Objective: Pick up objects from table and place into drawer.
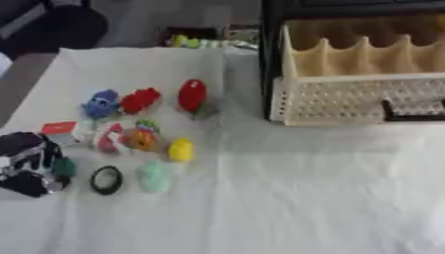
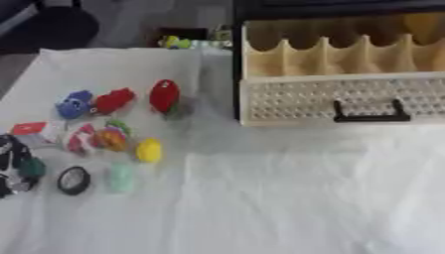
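My left hand (image 1: 31, 166) at the counter's (image 1: 287, 193) edge, fingers curled around a small dark-green object (image 1: 63, 166), black ring (image 1: 106, 179) just beside.

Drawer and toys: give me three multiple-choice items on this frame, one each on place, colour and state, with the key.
1. Where is the black ring?
A. In the drawer
B. On the cloth, beside the left hand
C. Behind the red toy

2. What colour is the toy just right of the orange toy?
A. Yellow
B. Blue
C. Black

3. How is the drawer?
A. Shut
B. Pulled open, compartments showing
C. Off the table

Key: 1 B, the ring lies just right of the left hand. 2 A, the yellow toy sits there. 3 B, its dividers show behind the handle.
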Robot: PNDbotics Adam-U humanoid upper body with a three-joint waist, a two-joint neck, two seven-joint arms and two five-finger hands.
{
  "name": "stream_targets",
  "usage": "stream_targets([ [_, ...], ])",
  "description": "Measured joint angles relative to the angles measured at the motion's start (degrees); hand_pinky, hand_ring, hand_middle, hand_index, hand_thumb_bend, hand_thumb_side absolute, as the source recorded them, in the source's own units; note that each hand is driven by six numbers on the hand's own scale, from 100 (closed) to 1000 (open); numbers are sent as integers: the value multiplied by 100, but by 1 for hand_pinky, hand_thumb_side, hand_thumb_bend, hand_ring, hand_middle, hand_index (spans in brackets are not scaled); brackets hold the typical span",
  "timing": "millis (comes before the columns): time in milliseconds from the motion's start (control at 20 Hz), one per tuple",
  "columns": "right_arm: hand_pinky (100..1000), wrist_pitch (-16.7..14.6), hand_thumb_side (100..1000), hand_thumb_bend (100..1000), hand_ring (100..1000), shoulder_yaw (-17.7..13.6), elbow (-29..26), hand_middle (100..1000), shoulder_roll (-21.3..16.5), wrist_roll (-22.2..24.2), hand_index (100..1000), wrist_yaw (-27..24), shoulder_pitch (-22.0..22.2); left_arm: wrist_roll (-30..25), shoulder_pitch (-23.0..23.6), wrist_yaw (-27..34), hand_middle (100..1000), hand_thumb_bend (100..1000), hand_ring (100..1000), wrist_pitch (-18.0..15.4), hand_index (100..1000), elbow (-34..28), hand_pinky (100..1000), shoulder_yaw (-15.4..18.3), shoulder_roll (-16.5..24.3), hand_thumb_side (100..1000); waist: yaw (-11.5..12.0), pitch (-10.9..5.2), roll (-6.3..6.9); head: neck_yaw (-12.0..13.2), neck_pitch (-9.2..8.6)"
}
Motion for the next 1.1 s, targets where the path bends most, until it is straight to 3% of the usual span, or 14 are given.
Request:
stream_targets([
  [700,378,83,1000,439,369,-1,0,354,49,35,728,0,45,83,3,150,458,106,487,64,556,-38,377,3,-3,285,-10,-1,-1,0,-21],
  [1100,378,113,1000,433,369,-2,0,354,51,18,728,0,47,101,18,299,451,100,479,158,544,-193,365,67,2,265,-6,-40,17,0,-21],
])
